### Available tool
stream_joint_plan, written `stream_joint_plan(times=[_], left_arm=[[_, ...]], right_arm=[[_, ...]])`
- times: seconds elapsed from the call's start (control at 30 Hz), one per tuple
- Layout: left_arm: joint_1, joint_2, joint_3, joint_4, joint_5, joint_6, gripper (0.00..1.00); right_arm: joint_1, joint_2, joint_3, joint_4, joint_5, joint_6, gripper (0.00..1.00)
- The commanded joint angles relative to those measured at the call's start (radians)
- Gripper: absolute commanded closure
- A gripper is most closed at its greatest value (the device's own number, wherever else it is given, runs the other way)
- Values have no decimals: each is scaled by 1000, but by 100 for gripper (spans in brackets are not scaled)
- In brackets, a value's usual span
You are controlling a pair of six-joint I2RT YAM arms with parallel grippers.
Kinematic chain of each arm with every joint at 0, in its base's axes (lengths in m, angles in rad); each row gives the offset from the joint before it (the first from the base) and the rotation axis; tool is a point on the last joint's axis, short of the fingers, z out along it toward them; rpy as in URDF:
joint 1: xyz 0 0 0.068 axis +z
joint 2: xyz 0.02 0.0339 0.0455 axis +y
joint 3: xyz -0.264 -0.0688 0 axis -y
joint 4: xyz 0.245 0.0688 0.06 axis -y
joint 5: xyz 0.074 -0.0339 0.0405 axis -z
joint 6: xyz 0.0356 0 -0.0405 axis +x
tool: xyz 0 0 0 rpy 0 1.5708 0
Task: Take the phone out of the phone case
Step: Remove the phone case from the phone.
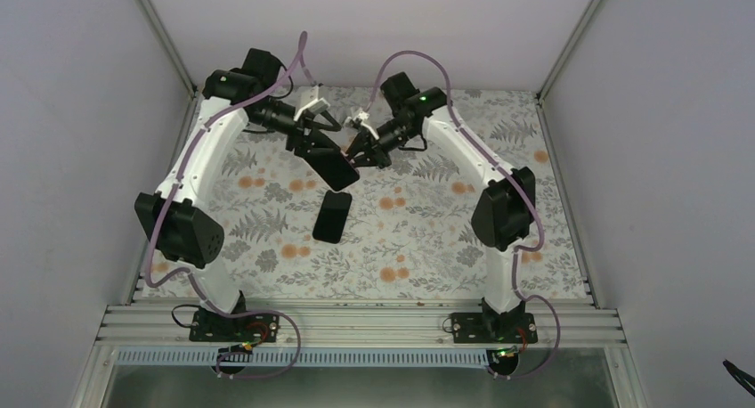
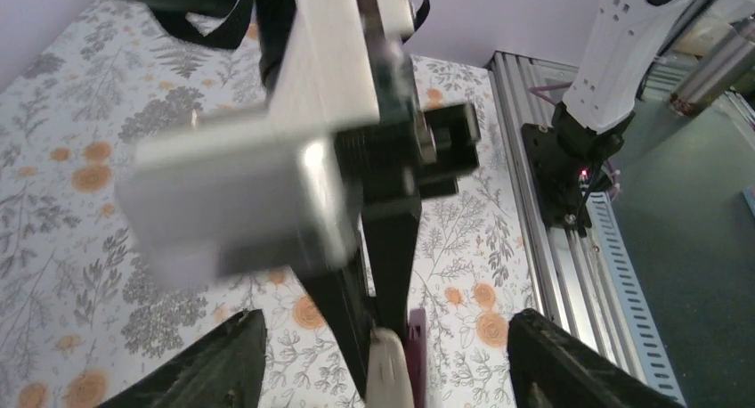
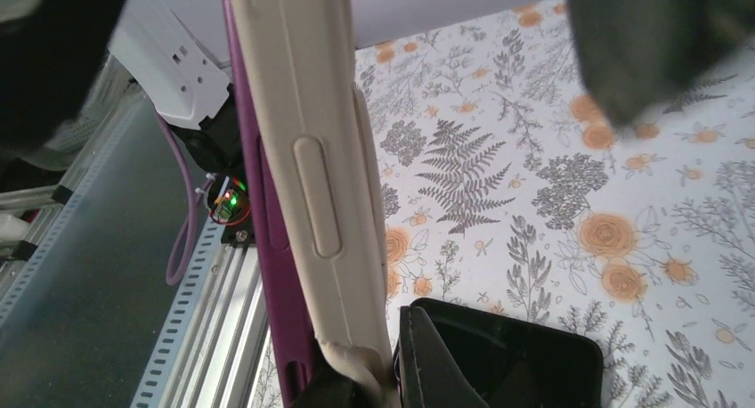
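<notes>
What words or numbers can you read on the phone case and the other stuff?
None. No legible words, numbers or logos show on the cream phone case, the dark slab lying on the flowered table cover, the left arm or the right arm.

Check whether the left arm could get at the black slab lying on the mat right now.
Probably yes. The black slab lies flat on the mat, nothing on or against it, just nearer than the left gripper. That gripper's open fingers straddle the raised beige case, which it must clear first.
</notes>
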Motion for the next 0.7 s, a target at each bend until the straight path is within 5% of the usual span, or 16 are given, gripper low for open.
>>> stream_joint_plan(times=[0.0, 0.2, 0.43, 0.67], left_arm=[[19, -68, 24, -34, -28, 33, 27], [34, -213, -30, 41, -190, -32, 15], [-107, -417, -387, 642, -679, -301, 11], [-305, -358, -534, 1012, -1045, -397, 12]], right_arm=[[-89, -81, -39, 52, -147, 15, 97], [-190, -82, -88, 44, -126, 8, 97], [-222, -158, -176, 477, 79, 473, 97], [-156, -259, -220, 712, 435, 759, 97]])
